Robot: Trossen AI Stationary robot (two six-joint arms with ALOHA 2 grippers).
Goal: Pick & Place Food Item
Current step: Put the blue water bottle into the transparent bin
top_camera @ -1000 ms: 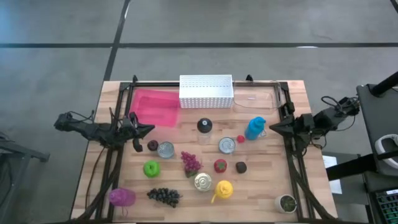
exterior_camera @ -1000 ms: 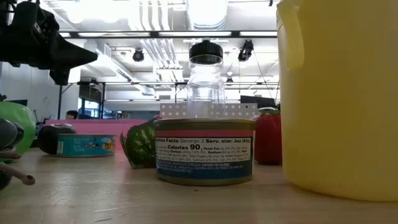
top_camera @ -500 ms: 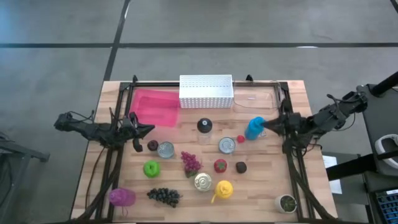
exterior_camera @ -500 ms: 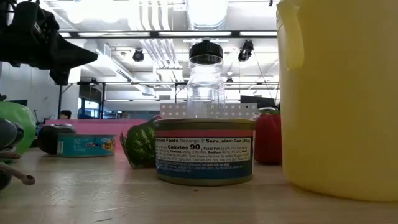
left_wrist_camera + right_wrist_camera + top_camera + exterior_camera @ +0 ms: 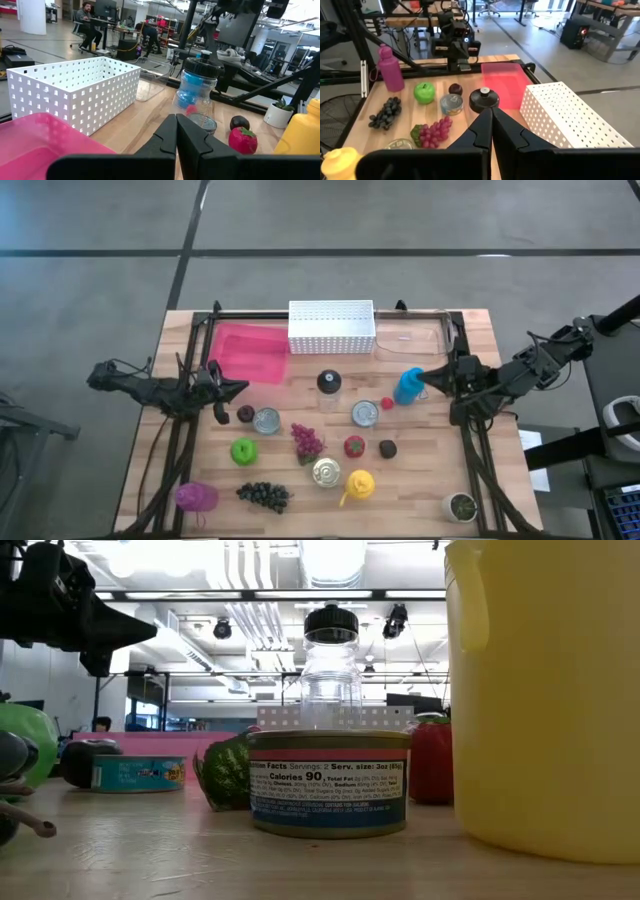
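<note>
Two dark jointed arms, loose black cables, pointed matte-black jaws (angular, wedge-shaped)

A pale, matt wooden table [image 5: 420, 480] carries shiny metal cans [image 5: 366, 413], a perforated white plastic basket [image 5: 331, 326], a glossy pink plastic tray [image 5: 250, 350] and a clear plastic jar [image 5: 331, 690].

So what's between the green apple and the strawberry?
The red grapes sit between the green apple and the strawberry, seen in the high view.
</note>
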